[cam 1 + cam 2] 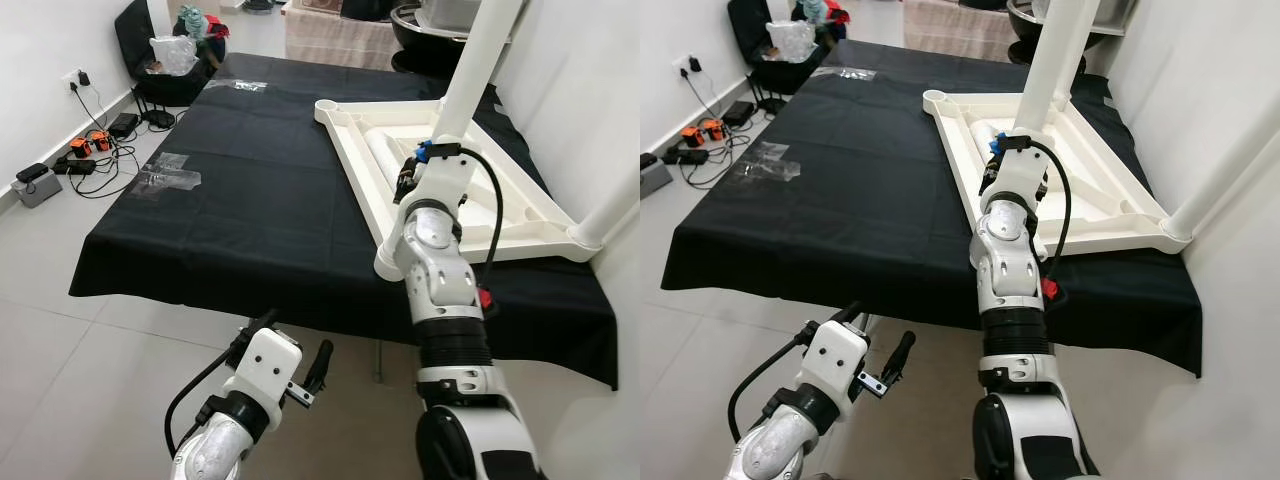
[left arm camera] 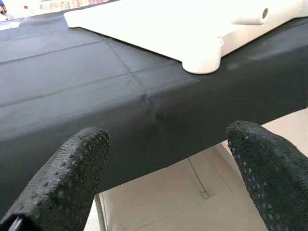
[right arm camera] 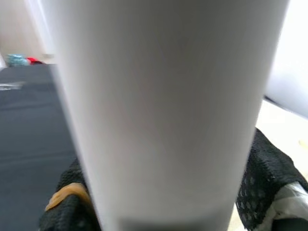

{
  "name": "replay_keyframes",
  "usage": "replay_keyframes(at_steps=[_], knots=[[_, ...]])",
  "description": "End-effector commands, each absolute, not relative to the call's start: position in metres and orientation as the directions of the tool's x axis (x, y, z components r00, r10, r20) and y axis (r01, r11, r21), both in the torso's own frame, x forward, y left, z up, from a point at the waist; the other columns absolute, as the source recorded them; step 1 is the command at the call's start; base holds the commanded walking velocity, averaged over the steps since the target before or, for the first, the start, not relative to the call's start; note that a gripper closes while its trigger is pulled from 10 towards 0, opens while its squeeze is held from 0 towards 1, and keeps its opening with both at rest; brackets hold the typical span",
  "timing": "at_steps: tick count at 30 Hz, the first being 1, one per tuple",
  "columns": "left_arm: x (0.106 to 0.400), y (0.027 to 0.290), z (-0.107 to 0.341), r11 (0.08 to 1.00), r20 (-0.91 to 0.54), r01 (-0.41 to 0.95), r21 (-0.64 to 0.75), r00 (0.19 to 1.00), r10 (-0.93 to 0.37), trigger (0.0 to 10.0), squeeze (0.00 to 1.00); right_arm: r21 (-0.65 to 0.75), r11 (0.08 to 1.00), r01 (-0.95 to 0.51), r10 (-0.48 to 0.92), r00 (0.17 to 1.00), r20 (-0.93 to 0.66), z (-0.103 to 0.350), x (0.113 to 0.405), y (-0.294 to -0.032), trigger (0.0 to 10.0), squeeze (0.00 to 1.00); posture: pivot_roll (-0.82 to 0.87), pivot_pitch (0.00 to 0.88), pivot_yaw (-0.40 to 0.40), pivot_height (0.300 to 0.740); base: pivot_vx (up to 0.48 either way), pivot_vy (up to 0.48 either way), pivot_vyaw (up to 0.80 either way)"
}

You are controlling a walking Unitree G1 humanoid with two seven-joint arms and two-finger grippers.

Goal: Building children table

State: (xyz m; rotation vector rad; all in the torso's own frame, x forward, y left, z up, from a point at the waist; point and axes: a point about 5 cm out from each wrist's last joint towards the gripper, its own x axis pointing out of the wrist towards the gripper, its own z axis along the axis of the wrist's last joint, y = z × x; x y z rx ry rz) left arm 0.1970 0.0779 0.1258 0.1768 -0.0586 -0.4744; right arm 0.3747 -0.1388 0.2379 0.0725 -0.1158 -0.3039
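Tabletop (image 1: 520,215) on cloth (image 1: 250,200), legs (image 1: 475,60) upward

Domestic room: pale tiled floor (image 1: 60,330), white wall socket (image 1: 75,80) with trailing black cables (image 1: 105,165), black cloth-covered table (image 1: 270,190).

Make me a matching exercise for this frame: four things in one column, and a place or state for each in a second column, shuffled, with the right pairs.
Things
1. white table leg
2. left gripper
3. white tabletop
4. clear plastic wrap

Places or states
A. open, below the near edge of the black cloth, holding nothing
B. lying upside down on the cloth's right part
C. lying flat near the cloth's left edge
D. standing up from the tabletop, clamped by the right gripper

Pairs: 1-D, 2-A, 3-B, 4-C
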Motion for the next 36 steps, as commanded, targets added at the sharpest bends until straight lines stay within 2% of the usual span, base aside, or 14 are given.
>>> replay_keyframes(at_steps=[1,2,3,6,7,8,9,13,21,22,27,32,33,36], knots=[[0.197,0.077,0.123,0.873,-0.003,0.457,0.168,0.886,-0.463,10.0,0.00,0.078,0.976,0.202,-0.213,0.963,0.167,0.247,0.380,-0.143,10.0,0.70,0.04,0.112,-0.093,0.740,0.000,0.000,0.00],[0.197,0.077,0.123,0.873,-0.003,0.457,0.168,0.886,-0.463,10.0,0.00,0.078,0.976,0.202,-0.213,0.963,0.167,0.247,0.380,-0.143,10.0,0.70,0.04,0.112,-0.093,0.740,0.000,0.000,0.00],[0.197,0.077,0.123,0.873,-0.002,0.457,0.168,0.886,-0.463,10.0,0.00,0.055,0.982,0.180,-0.187,0.965,0.184,0.247,0.381,-0.147,10.0,1.00,0.04,0.112,-0.093,0.740,0.000,0.000,0.00],[0.198,0.077,0.124,0.873,-0.001,0.457,0.168,0.886,-0.463,10.0,0.00,0.026,0.991,0.129,-0.132,0.970,0.204,0.249,0.383,-0.150,10.0,1.00,0.04,0.126,-0.093,0.740,0.000,0.000,0.00],[0.198,0.077,0.124,0.875,-0.004,0.456,0.164,0.887,-0.461,10.0,0.00,0.047,0.999,-0.012,0.002,0.981,0.193,0.250,0.387,-0.143,10.0,0.00,0.04,0.128,-0.095,0.740,0.000,0.000,0.00],[0.198,0.077,0.124,0.875,-0.004,0.456,0.164,0.887,-0.461,10.0,0.00,0.047,0.999,-0.012,0.002,0.981,0.193,0.250,0.387,-0.143,10.0,0.00,0.04,0.128,-0.095,0.740,0.000,0.000,0.00],[0.199,0.078,0.124,0.876,-0.006,0.454,0.161,0.888,-0.460,10.0,0.00,0.100,0.959,-0.264,0.245,0.955,0.167,0.252,0.391,-0.131,10.0,0.00,0.04,0.135,-0.094,0.740,0.000,0.000,0.00],[0.200,0.077,0.124,0.875,-0.003,0.457,0.162,0.887,-0.463,10.0,0.00,0.108,0.851,-0.514,0.499,0.855,0.140,0.251,0.391,-0.124,10.0,0.00,0.04,0.139,-0.094,0.740,0.000,0.000,0.00],[0.200,0.078,0.126,0.877,0.003,0.452,0.162,0.889,-0.458,10.0,0.00,0.066,0.658,-0.750,0.743,0.661,0.107,0.241,0.385,-0.112,10.0,0.00,0.04,0.150,-0.089,0.740,0.000,0.000,0.00],[0.201,0.078,0.127,0.878,0.004,0.451,0.161,0.889,-0.457,10.0,0.00,0.048,0.556,-0.830,0.825,0.558,0.094,0.235,0.381,-0.102,10.0,0.00,0.04,0.159,-0.092,0.740,0.000,0.000,0.00],[0.201,0.078,0.127,0.877,0.004,0.454,0.160,0.888,-0.460,10.0,0.00,0.054,0.460,-0.886,0.880,0.463,0.104,0.231,0.378,-0.088,10.0,0.00,0.04,0.160,-0.095,0.740,0.000,0.000,0.00],[0.200,0.077,0.127,0.876,0.003,0.456,0.161,0.887,-0.462,10.0,0.00,0.042,0.452,-0.891,0.885,0.454,0.106,0.233,0.381,-0.082,10.0,0.00,0.05,0.164,-0.099,0.740,0.000,0.000,0.00],[0.200,0.077,0.127,0.876,0.003,0.455,0.161,0.887,-0.462,10.0,0.00,0.049,0.470,-0.881,0.874,0.473,0.111,0.234,0.383,-0.081,8.0,0.00,0.05,0.163,-0.101,0.740,0.000,0.000,0.00],[0.200,0.077,0.127,0.876,0.003,0.455,0.161,0.887,-0.462,10.0,0.00,0.055,0.480,-0.876,0.868,0.483,0.114,0.235,0.384,-0.080,8.0,0.00,0.05,0.163,-0.101,0.740,0.000,0.000,0.00]])
